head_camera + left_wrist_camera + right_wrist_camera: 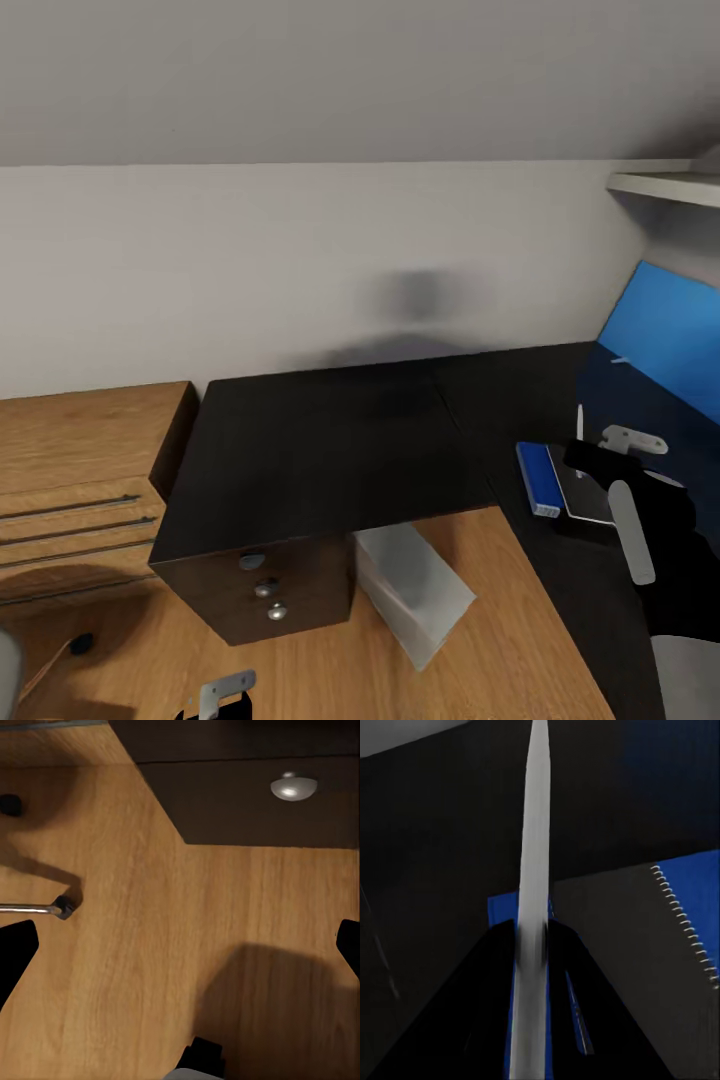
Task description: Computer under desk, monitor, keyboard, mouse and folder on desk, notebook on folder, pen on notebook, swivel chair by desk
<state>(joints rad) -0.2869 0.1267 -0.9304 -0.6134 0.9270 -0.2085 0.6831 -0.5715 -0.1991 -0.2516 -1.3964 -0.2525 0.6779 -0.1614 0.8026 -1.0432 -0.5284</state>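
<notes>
The black desk (330, 440) has three knobbed drawers; one knob (294, 787) appears in the left wrist view. The light-grey computer (412, 590) stands under it. On the desk's right wing lies the blue folder (538, 478), with the grey spiral notebook (622, 937) on top. My right gripper (532, 926) is shut on the slim whitish pen (536, 832), held just above the notebook. The pen (579, 432) sticks up from the right gripper (592, 465). My left gripper (180, 952) hangs open over the wood floor by the drawers. A chrome leg of the swivel chair (34, 909) ends in a black caster.
A wooden chest (90, 470) with long bar handles stands left of the desk. A large bright blue slanted panel (668, 335) rises at the desk's far right; I cannot tell what it is. A white shelf (665, 185) juts out above it.
</notes>
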